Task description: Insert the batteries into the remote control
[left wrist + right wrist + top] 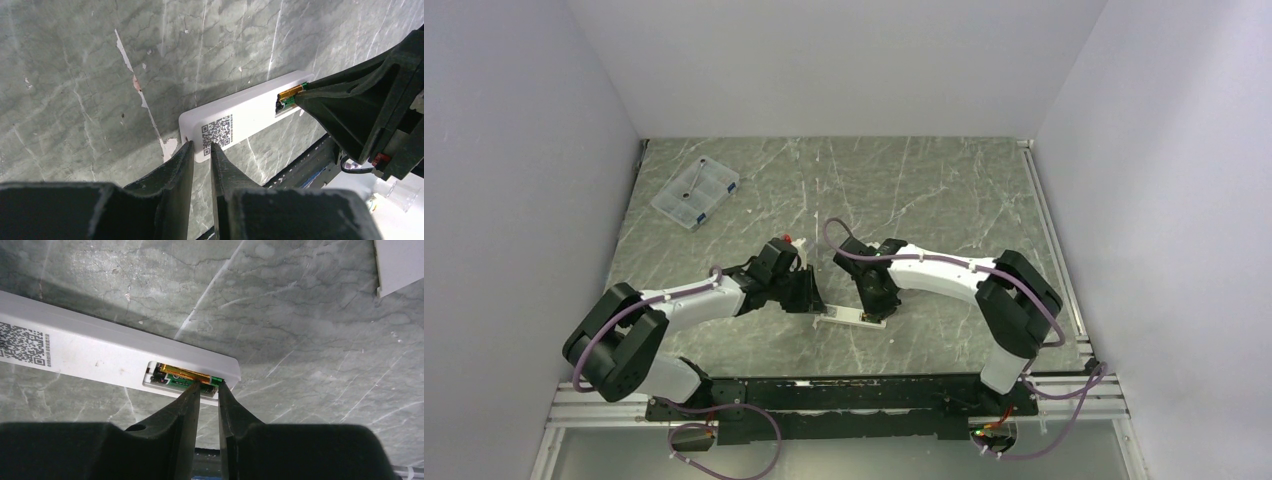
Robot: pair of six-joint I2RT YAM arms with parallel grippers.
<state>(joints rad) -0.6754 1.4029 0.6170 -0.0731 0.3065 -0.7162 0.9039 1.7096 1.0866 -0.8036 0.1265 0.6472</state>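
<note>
A robotics lab, by the look of it: a small test cell. Plain pale walls (514, 150) close in the green marble-patterned desk (924, 190) at the left, back and right of the frame. Along the bottom edge runs bare aluminium rail (1074, 400) carrying a black mounting bar. On it stand the left arm (694, 300) and the right arm (944, 268), white and black, side by side, with purple cables (779, 435) looping beneath. A clear plastic compartment box (694, 192) sits at the desk's upper left.
</note>
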